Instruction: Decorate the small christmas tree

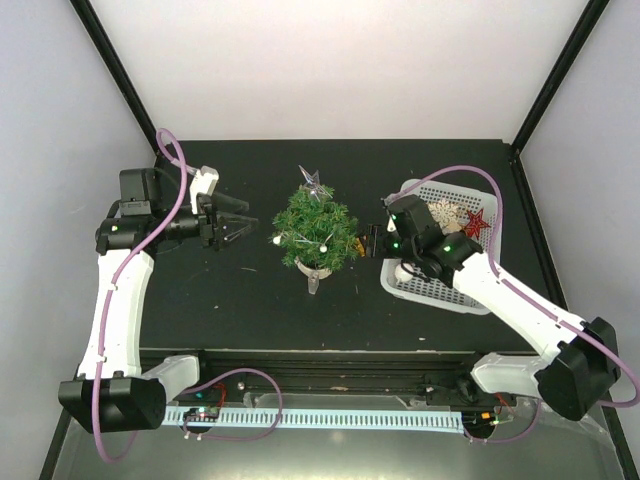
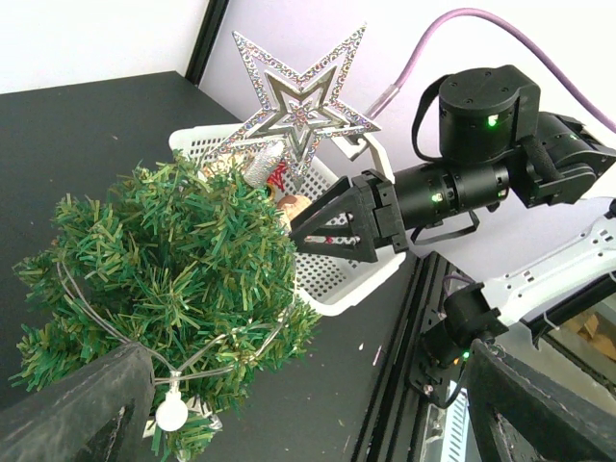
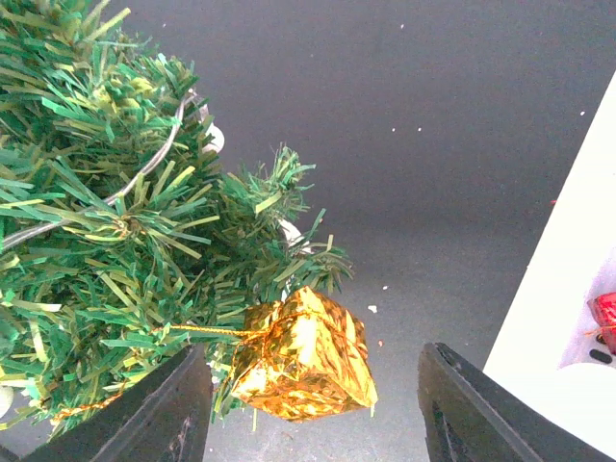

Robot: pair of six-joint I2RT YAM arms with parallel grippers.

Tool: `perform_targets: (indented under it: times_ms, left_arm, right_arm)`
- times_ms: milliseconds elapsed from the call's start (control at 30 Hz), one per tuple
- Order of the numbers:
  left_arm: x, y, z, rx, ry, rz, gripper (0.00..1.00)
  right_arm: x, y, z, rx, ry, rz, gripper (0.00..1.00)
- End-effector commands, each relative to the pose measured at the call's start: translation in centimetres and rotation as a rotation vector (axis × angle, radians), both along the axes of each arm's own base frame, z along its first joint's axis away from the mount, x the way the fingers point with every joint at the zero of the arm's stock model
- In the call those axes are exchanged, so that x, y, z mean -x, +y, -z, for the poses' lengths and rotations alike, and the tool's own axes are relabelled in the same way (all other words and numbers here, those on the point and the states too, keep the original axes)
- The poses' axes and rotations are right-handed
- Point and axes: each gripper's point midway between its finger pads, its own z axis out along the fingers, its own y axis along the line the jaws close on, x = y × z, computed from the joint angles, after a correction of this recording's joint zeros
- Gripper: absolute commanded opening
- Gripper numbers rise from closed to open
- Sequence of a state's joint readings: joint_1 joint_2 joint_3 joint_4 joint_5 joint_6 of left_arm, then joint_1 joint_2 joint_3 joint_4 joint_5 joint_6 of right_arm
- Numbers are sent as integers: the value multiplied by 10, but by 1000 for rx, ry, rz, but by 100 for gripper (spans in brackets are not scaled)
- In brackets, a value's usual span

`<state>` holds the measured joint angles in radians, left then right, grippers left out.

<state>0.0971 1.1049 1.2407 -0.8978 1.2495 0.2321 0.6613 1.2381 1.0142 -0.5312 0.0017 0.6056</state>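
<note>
The small christmas tree (image 1: 316, 230) stands mid-table in a white pot, with a silver star (image 1: 315, 182) on top and a light string. My left gripper (image 1: 243, 222) is open and empty, just left of the tree. My right gripper (image 1: 362, 243) is open at the tree's right side. In the right wrist view a gold foil gift-box ornament (image 3: 303, 356) hangs by a gold thread from a low branch (image 3: 279, 231), between my spread right fingers (image 3: 159, 414) without touching them. The left wrist view shows the tree (image 2: 164, 279), the star (image 2: 298, 106) and my right gripper (image 2: 332, 226).
A white mesh basket (image 1: 470, 295) lies right of the tree, under my right arm, holding a red star (image 1: 476, 222) and a pale ornament (image 1: 443, 213). Its rim shows in the right wrist view (image 3: 568, 279). A black frame rail (image 1: 330, 365) runs along the near table edge.
</note>
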Motion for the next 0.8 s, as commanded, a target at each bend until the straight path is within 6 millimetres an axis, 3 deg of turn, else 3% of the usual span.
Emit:
perform_targets:
  times_ms: [0,133,267,433,633,767]
  left_arm:
    - [4,0,-8,6,-37,3,89]
    - [5,0,-8,6,-39,3,89]
    - [5,0,-8,5,-41,3,89]
    - [6,0,-8,5,-43,3,89]
    - [6,0,-9,5,-45,5,89]
    - [7,0,-9,7,-44,7,89]
  right_arm:
    - [1,-9,-9,14,-36,32,62]
    - [-1,-19,-13,39,-53,73,63]
    - [-6,-46,-8,103,-41,187,65]
    - [-11,-82,34,132,94,290,65]
    - [-16,-97,70,154,186,329,65]
    - [-25,-105,83,127,208,358,79]
